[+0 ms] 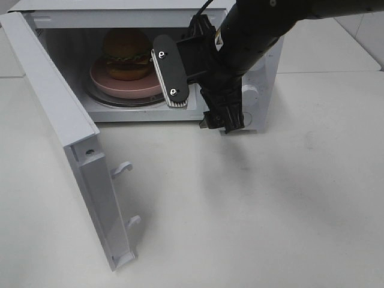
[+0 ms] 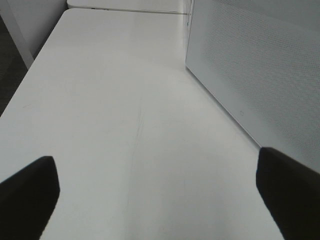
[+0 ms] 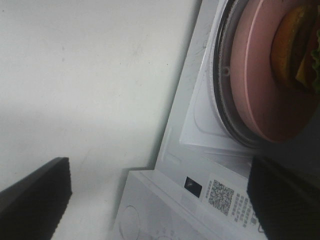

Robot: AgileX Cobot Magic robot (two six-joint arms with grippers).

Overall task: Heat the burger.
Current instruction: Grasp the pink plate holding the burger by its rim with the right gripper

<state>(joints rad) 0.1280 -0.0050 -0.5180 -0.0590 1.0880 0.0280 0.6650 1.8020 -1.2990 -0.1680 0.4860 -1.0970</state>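
**Placement.** The burger (image 1: 126, 54) is found inside the microwave (image 1: 120, 5), seated centrally on the pink plate (image 1: 129, 90). The plate in turn rests on the glass turntable (image 1: 111, 99). This arrangement is judged suitable for heating, since the load is centred and clear of the cavity walls. The door (image 1: 54, 102) is swung wide to the left and near side with its two hooked latches (image 1: 122, 170) exposed, so closing is judged to be the step outstanding.

**End effectors.** The right gripper (image 1: 223, 125) is held low at the near right corner of the oven, in front of the control panel. Its jaws are spread wide and nothing is held between them. It is judged to be outside the cavity but in the path of the door's swing. The left gripper (image 2: 157, 197) is likewise spread fully and empty, held over bare table (image 2: 125, 100) beside a white panel with a fine dotted pattern (image 2: 250, 65). Whether that panel is door or casing cannot be told.

**Materials and shapes.**
- **Burger:** The bun is domed, golden-brown and matt. A dark patty and greenish filling are layered beneath it.
- **Plate:** It is smooth and round with a raised rim, and wider than the burger.
- **Turntable:** It is clear and circular.
- **Oven casing and door:** They are white, flat and hard-edged.
- **Table:** It is white, matt and faintly scuffed.
- **Gripper fingers** (image 3: 35, 195): They are black and blunt.
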